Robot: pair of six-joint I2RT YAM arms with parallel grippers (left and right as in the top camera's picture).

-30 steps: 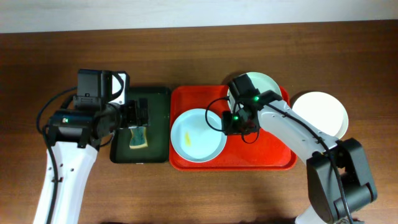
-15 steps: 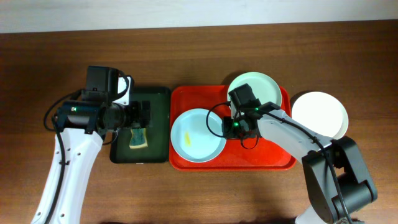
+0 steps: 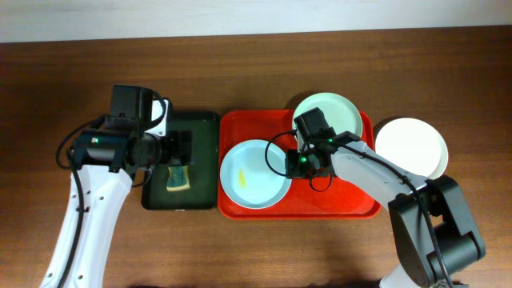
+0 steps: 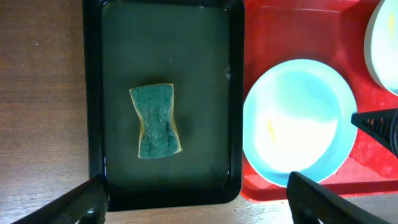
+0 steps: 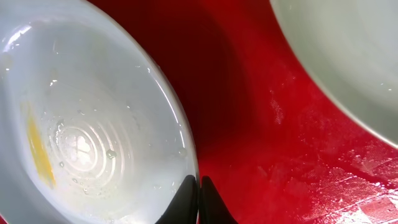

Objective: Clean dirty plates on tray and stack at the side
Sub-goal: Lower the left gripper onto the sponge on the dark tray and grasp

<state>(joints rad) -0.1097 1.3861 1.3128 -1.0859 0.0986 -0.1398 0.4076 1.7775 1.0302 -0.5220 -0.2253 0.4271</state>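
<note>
A pale blue plate (image 3: 254, 173) with a yellow smear lies at the left of the red tray (image 3: 344, 204); it also shows in the left wrist view (image 4: 298, 121) and the right wrist view (image 5: 81, 130). My right gripper (image 3: 293, 162) (image 5: 199, 202) is shut on this plate's right rim. A mint plate (image 3: 330, 112) lies at the tray's back right. A white plate (image 3: 412, 146) lies on the table right of the tray. My left gripper (image 3: 178, 149) (image 4: 196, 199) is open, above the green tray (image 3: 200, 128), over the sponge (image 3: 177, 178) (image 4: 155, 121).
The dark green tray (image 4: 236, 93) sits against the red tray's left side (image 4: 255, 180). Bare wooden table surrounds both trays. Cables hang by the right arm (image 3: 376, 172).
Since a second ago my left arm lowered slightly and my right gripper dropped toward the blue plate's rim, uncovering the mint plate. Nothing but my right gripper has moved in the last half second.
</note>
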